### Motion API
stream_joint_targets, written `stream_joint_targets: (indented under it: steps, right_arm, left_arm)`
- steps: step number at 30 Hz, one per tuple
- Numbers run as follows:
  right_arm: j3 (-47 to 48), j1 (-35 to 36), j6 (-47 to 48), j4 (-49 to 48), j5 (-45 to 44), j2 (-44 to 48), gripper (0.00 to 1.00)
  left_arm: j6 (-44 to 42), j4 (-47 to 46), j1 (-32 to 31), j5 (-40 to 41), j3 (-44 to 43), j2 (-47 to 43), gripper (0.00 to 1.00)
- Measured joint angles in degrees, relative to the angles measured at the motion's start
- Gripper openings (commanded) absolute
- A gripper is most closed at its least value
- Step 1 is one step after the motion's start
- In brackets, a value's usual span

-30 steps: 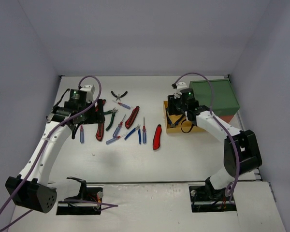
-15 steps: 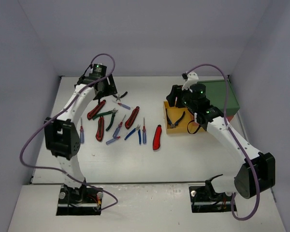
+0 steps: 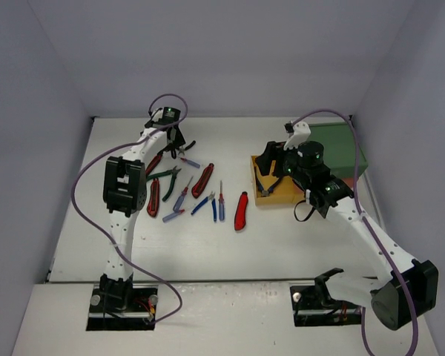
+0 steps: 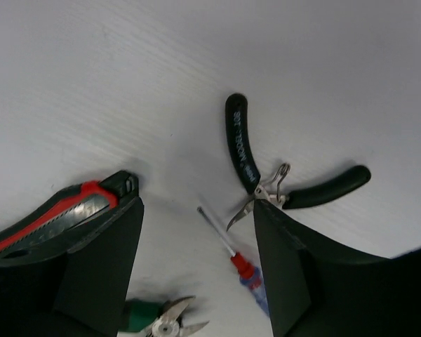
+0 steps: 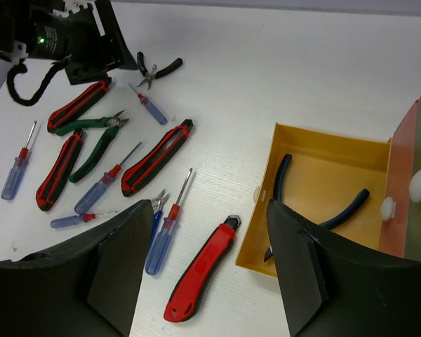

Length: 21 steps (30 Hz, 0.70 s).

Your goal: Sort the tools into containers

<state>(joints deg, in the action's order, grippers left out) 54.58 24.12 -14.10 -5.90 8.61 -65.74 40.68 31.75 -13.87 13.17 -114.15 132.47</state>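
The tools lie spread on the white table: black-handled pliers (image 4: pixel 242 144) (image 3: pixel 184 145), a small red-and-blue screwdriver (image 4: pixel 242 267), green pliers (image 5: pixel 98 137), red-black utility knives (image 5: pixel 156 156) and a red utility knife (image 5: pixel 200 270) (image 3: pixel 241 210). My left gripper (image 4: pixel 195 203) (image 3: pixel 175 141) hovers open just short of the black pliers, with the small screwdriver below its gap. My right gripper (image 5: pixel 209 205) (image 3: pixel 267 165) hangs open above the left edge of the pulled-out yellow drawer (image 5: pixel 323 133) (image 3: pixel 278 194) of the containers. Blue-handled pliers (image 5: pixel 284 175) lie in that drawer.
The drawer unit's green top (image 3: pixel 334 144) stands at the far right, its red-orange layer (image 5: pixel 400 189) above the yellow drawer. Several screwdrivers (image 5: pixel 161 242) lie between the knives. The left arm's links (image 3: pixel 126 185) stretch over the left side of the tools.
My left gripper has swung from the left tools to the black pliers at the back. My right gripper has opened, left the blue-handled pliers in the yellow drawer, and lifted away.
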Motion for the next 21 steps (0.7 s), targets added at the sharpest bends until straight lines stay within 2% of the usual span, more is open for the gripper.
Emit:
stream_joint_targets:
  steps: [4, 12, 14, 18, 21]
  right_arm:
    - [-0.76, 0.65, -0.29, 0.92, 0.54, 0.19, 0.63]
    - [-1.6, 0.93, -0.96, 1.91, 0.84, 0.92, 0.64]
    - [-1.67, 1.06, -1.03, 2.41, 0.84, 1.12, 0.64]
    - [-1.69, 1.11, -1.11, 3.17, 0.84, 1.27, 0.64]
    - [-1.69, 1.12, -1.11, 3.59, 0.84, 1.27, 0.64]
  left_arm:
    - [0.47, -2.33, 0.0, 0.77, -4.28, 4.14, 0.56]
    - [0.52, -5.01, 0.0, 2.43, -7.83, 8.77, 0.45]
    - [0.44, -5.61, 0.0, 3.34, -8.8, 9.84, 0.37]
    - [0.47, -6.34, 0.02, 3.74, -9.82, 10.7, 0.12]
    - [0.27, -6.74, 0.02, 3.45, -9.96, 10.91, 0.0]
